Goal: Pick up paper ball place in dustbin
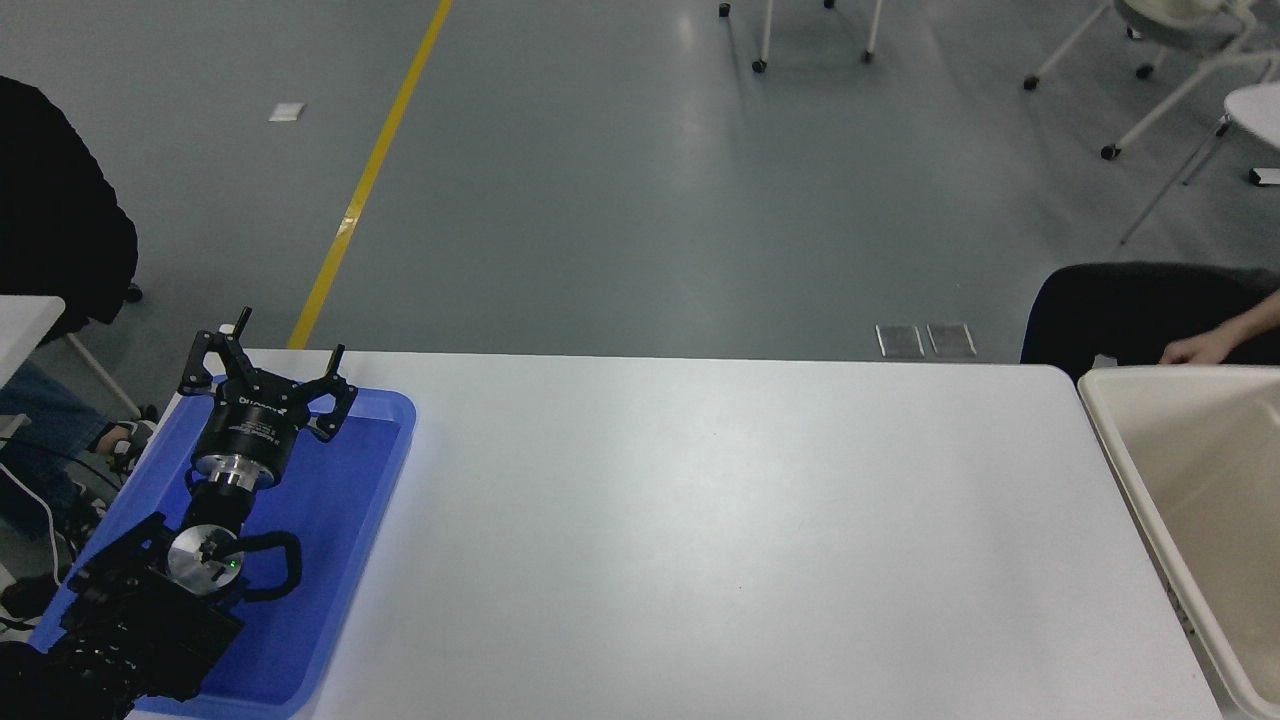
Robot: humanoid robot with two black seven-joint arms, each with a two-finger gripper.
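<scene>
The cream-beige dustbin [1108,440] stands at the table's right end, cut off by the picture's right edge. The paper ball is out of view. My right arm and gripper are out of view past the right edge. My left gripper [262,368] is parked open over the blue tray at the lower left and holds nothing.
A shallow bright blue tray [350,500] lies at the table's left end under my left arm. A person's hand [1190,350] rests just beyond the dustbin's far rim, with a dark-clothed leg beside it. Another person in black sits at the far left [60,200].
</scene>
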